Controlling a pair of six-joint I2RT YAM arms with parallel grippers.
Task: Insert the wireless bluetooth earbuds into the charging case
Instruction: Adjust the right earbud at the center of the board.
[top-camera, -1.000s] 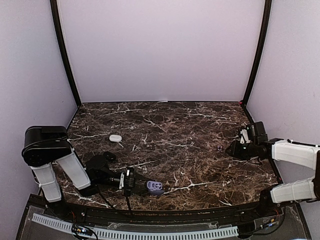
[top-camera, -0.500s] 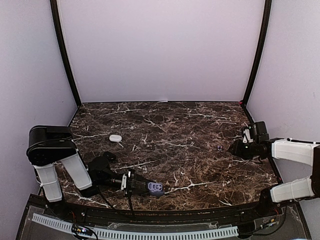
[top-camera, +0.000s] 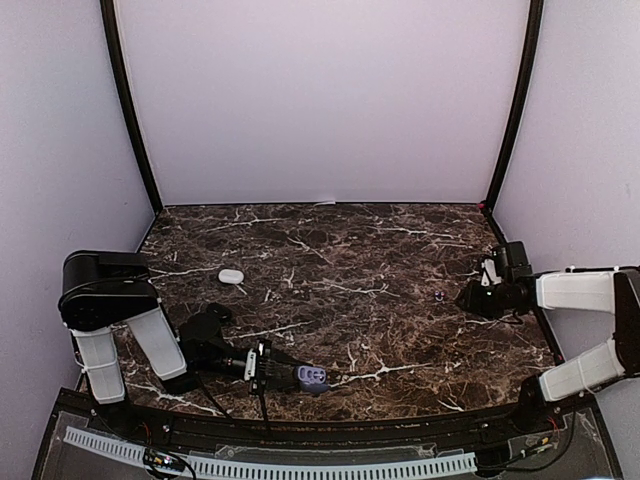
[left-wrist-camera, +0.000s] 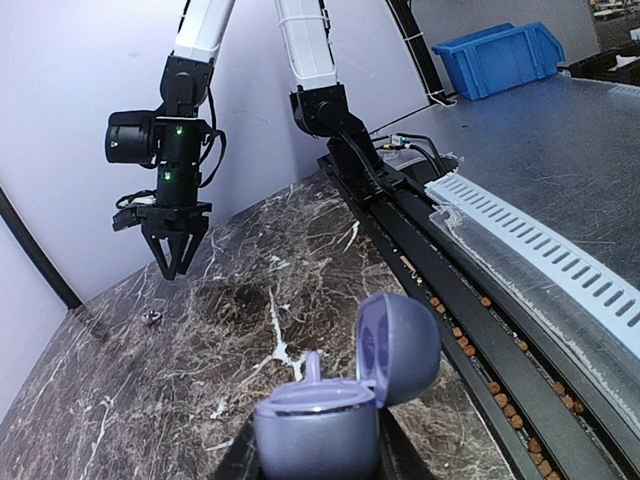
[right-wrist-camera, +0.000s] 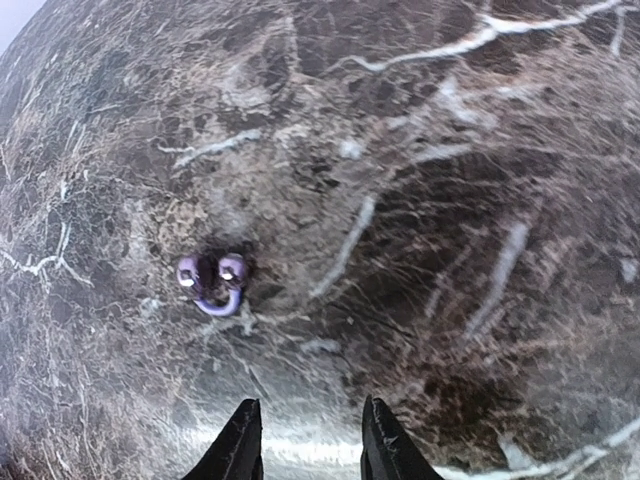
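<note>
My left gripper (top-camera: 288, 373) is shut on an open purple charging case (top-camera: 311, 376) near the table's front edge. In the left wrist view the case (left-wrist-camera: 318, 430) sits between the jaws of my left gripper (left-wrist-camera: 316, 468). Its lid (left-wrist-camera: 402, 346) is swung back, and a thin purple stem (left-wrist-camera: 312, 367) stands up out of the base. A purple earbud (right-wrist-camera: 212, 275) lies alone on the marble (top-camera: 438, 296) at the right. My right gripper (right-wrist-camera: 310, 425) hovers just short of it, open, with nothing between the fingers. In the top view the right gripper (top-camera: 468, 297) points left at the earbud.
A white pebble-shaped case (top-camera: 231, 275) lies on the marble table (top-camera: 340, 250) at the left, behind the left arm. Purple walls close in the back and sides. A white slotted rail (left-wrist-camera: 540, 250) and black frame run along the near edge.
The right gripper's jaws narrowed a little while staying beside the earbud. The left gripper with the case has shifted slightly to the right.
</note>
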